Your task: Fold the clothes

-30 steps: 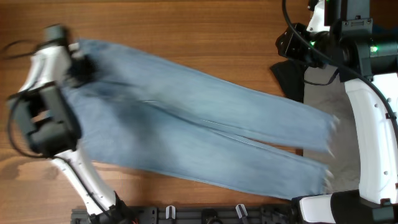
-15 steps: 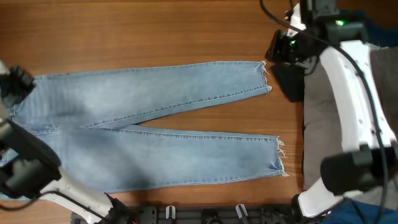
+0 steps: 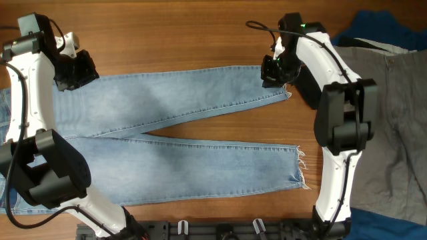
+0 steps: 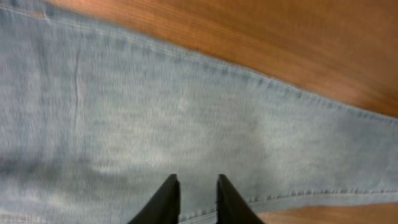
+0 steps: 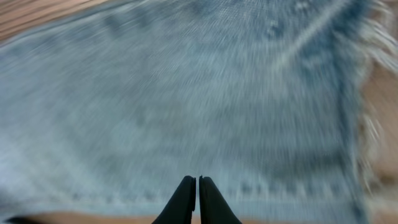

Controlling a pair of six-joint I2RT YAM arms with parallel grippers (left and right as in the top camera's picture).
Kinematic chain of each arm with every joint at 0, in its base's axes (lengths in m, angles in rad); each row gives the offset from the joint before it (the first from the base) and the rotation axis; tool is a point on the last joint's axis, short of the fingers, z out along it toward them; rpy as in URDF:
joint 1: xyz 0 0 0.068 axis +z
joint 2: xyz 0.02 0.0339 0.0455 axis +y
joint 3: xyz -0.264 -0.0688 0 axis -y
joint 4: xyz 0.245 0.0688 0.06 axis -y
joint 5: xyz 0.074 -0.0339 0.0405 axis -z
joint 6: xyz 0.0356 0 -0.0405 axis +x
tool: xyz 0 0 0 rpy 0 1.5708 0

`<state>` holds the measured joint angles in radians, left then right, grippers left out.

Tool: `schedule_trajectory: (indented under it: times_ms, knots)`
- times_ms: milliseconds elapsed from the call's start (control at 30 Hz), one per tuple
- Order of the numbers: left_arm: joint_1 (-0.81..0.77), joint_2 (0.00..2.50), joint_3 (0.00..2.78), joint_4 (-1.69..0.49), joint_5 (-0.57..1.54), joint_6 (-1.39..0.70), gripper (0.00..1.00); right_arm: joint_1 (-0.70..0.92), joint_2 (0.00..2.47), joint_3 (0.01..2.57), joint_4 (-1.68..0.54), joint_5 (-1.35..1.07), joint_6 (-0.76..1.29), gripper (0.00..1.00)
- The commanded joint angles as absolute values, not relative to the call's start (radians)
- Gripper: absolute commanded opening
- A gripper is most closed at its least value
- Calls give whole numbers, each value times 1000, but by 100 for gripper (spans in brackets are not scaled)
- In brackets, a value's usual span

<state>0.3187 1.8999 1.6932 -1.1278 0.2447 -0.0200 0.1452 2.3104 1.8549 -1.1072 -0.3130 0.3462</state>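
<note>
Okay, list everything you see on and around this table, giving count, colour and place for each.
jeans: one pair, light blue, flat on the table, frayed hems toward the right arm
table: one, brown wood, under everything
grey cloth: one, grey, right edge
dark blue cloth: one, top right corner
black rail: one, bottom edge
left arm: one, white and black, at the hip end
right arm: one, white and black, at the upper hem
left claw: black, slightly open over denim
right claw: black, shut over denim

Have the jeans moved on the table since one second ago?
Yes. The jeans slanted toward the black rail at the bottom edge; now they lie roughly parallel to it, their hems farther from it.
</note>
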Motion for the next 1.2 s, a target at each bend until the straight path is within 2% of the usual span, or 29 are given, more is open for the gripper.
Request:
schedule_trajectory:
  times_ms: [0,100,233,333,433,600,767,833,933,1167]
  knots:
    - [317,1884,1693,-1166,239,-3,24,144,2386,1856,-1045,-330,425,5]
    - [317,1884,1693,-1180,239,-4,26,144,2437,1856,-972,-281,514,4]
    - [316,1884,1693,-1184,239,-4,37,125,2478,1857,-832,-179,597,5]
    - [316,1884,1693,-1187,239,-4,40,84,2473,1867,-681,-228,571,4]
    - [316,1884,1693,-1192,239,-4,41,44,2470,1934,-642,-299,490,4]
    - [318,1869,1704,-1221,224,-3,32,-2,2424,2075,-741,-446,346,6]
    - [341,1773,1783,-1311,176,-4,31,-7,2262,2107,-876,-449,273,11]
    - [352,1708,1803,-1330,170,-8,33,-4,2183,2107,-934,-445,260,13]
    - [395,1563,1805,-1352,107,-92,43,0,2039,2107,-1046,-441,257,13]
    - [596,1375,1805,-1432,-40,-293,44,19,1799,2107,-1303,-350,242,16]
